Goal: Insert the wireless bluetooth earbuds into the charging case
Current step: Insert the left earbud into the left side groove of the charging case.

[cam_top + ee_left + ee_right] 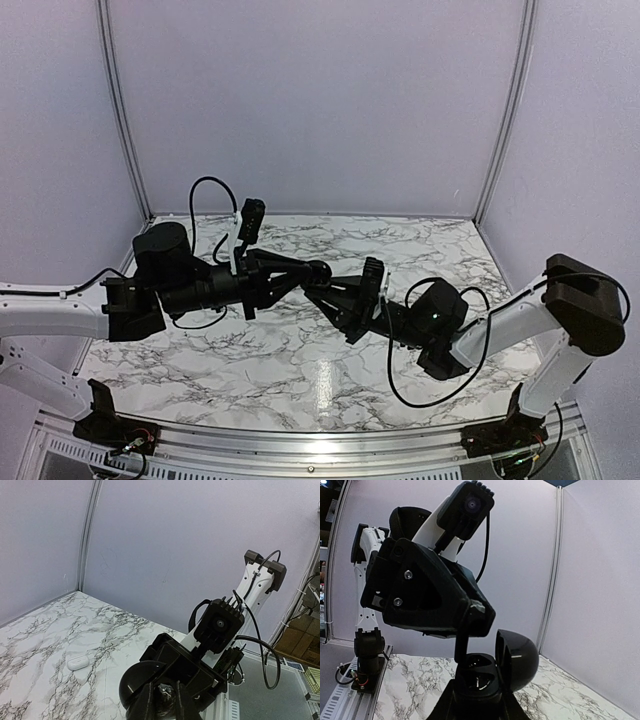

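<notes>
Earbuds are hard for us to pick out here: the only candidate is a small dark piece that sits between the fingers of the left gripper. Its jaws stand narrow around that piece, and we cannot tell whether they pinch it or merely flank it. We also cannot say for sure that it is an earbud.

From the right wrist we see one slim left finger pointing straight down into the mouth of a black case. The right gripper has this case clamped from below between its closed fingers and holds it upright in the air. The lid is swung open to the right and stands nearly upright beside the opening. Something glints inside the well, too dim for us to name.

Both arms meet nose to nose above the middle of the marble table, well clear of its surface. On the table, towards the back and apart from both grippers, lies a closed white case.
</notes>
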Motion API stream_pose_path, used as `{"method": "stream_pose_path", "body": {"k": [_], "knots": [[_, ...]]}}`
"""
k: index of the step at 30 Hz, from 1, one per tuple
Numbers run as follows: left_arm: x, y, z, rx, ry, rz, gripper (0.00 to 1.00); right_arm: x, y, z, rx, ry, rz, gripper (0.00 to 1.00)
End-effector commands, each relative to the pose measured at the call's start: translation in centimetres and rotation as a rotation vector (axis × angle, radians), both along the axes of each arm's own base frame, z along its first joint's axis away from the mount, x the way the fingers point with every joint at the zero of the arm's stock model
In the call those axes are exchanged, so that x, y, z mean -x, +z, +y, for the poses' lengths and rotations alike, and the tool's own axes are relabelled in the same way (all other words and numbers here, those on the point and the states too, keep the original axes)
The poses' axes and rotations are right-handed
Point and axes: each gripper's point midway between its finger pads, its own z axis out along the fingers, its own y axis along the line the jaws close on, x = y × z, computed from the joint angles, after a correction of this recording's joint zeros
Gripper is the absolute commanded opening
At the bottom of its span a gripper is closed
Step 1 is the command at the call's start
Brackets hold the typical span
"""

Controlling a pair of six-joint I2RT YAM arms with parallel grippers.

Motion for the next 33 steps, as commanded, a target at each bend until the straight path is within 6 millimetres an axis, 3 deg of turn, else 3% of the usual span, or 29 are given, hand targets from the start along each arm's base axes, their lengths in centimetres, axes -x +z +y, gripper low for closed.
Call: {"method": "stream_pose_path", "body": {"k": [1, 33], "knots": [[-0.1, 1.4, -0.1, 0.039, 0.012, -0.039, 0.02, 0.6, 2.2, 0.2, -0.078, 0.026, -0.016, 0.0], [-0.7, -0.9, -0.5, -0.003, 0.036, -0.004, 0.03, 1.1, 3.6, 0.3, -0.135, 0.057, -0.026, 0.0]]}}
